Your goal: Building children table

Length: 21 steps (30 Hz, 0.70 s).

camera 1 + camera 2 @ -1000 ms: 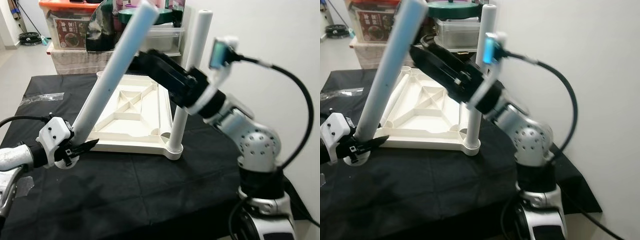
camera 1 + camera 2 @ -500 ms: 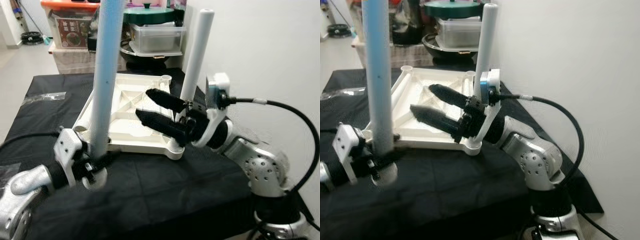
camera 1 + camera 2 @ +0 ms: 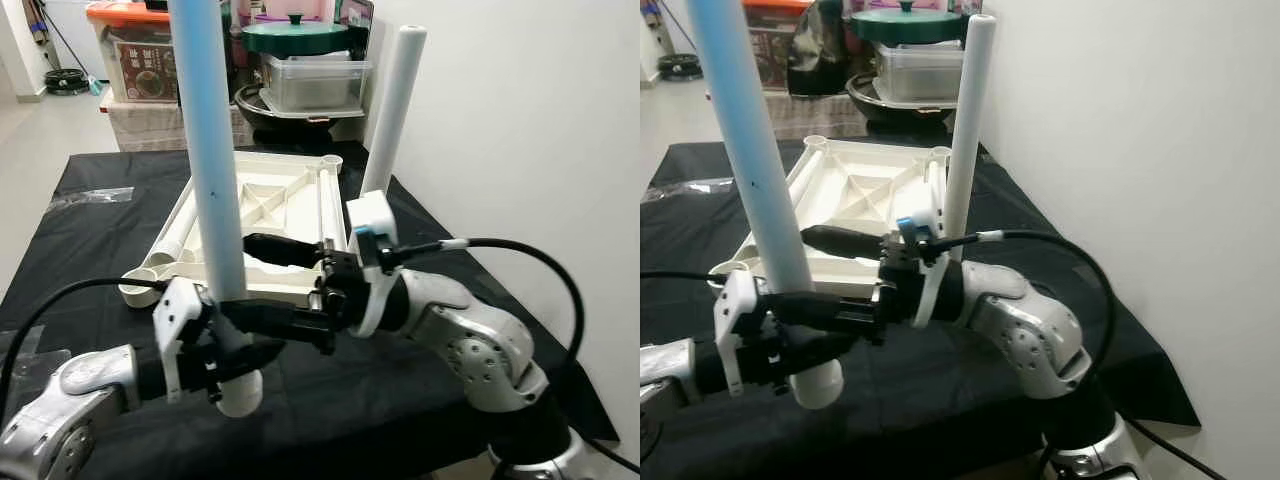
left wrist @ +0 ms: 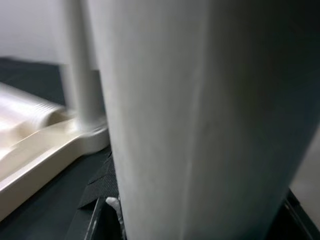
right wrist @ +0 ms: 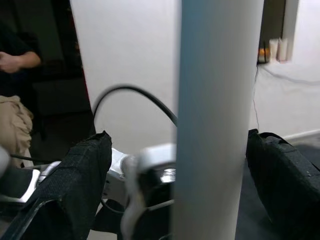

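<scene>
The white tabletop [image 3: 290, 195] lies upside down on the black-clothed table [image 3: 90, 250]. One white leg [image 3: 392, 110] stands fixed in its near right corner. My left gripper [image 3: 245, 352] is shut on the lower end of a second, pale blue-white leg [image 3: 215, 180], holding it nearly upright above the cloth in front of the tabletop. My right gripper [image 3: 238, 278] is open, one black finger [image 5: 75, 190] on each side of that leg [image 5: 215, 120], just above the left gripper, with gaps to the leg. The left wrist view looks close along the held leg [image 4: 200, 125].
More white legs [image 3: 160, 265] lie along the tabletop's left and right edges. A plastic bag [image 3: 90, 197] rests on the far left of the cloth. Storage boxes [image 3: 135, 60] and a green-lidded pot [image 3: 295, 35] stand behind. A white wall [image 3: 520, 150] runs along the right. A seated person [image 5: 15, 100] is nearby.
The held leg has swung from a steep tilt to nearly upright and come nearer with the left gripper. The right gripper let go higher up, dropped and now straddles the leg low down.
</scene>
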{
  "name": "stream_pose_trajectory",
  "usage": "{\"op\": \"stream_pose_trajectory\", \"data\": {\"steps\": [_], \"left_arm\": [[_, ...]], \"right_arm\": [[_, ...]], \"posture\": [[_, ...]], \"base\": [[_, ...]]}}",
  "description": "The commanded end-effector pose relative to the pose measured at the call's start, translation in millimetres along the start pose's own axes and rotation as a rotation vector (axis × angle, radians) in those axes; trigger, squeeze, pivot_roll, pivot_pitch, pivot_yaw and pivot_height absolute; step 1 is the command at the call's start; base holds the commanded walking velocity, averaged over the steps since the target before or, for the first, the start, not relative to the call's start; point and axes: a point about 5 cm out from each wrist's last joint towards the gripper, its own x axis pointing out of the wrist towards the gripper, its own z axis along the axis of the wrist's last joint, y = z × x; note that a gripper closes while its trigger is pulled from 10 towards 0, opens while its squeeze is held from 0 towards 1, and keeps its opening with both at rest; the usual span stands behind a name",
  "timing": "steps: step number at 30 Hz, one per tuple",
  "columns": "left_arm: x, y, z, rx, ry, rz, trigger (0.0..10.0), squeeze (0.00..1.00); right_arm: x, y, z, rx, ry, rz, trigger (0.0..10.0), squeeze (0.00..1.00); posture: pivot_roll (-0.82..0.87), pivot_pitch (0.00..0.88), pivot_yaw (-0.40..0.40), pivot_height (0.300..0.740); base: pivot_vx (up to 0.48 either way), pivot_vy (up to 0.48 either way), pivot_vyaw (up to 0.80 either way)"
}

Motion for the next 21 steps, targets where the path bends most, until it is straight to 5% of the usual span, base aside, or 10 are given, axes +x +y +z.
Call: {"op": "stream_pose_trajectory", "data": {"steps": [1,13,14,21], "left_arm": [[8.3,-8.5,4.3,0.003,0.003,-0.082,10.0,0.0],[17.0,-16.9,7.1,-0.004,0.025,-0.168,10.0,0.0],[16.3,-16.7,6.6,-0.002,0.03,-0.166,10.0,0.0],[15.0,-16.7,5.6,0.005,0.047,-0.16,10.0,0.0]], "right_arm": [[3.5,-2.7,-4.3,0.022,0.017,-0.022,10.0,0.0],[5.3,-7.9,-16.4,0.046,0.028,-0.038,10.0,0.0],[4.5,-10.4,-16.4,0.052,0.018,-0.051,0.0,0.0],[4.2,-19.2,-15.9,0.076,-0.014,-0.123,0.0,0.0]], "posture": [[0.08,0.0,-0.069,0.74],[0.07,0.0,-0.065,0.74],[0.08,0.0,-0.066,0.74],[0.08,0.0,-0.064,0.74]], "base": [[0.0,0.0,0.0],[0.0,0.0,0.0],[0.0,0.0,0.0],[0.0,0.0,0.0]]}}
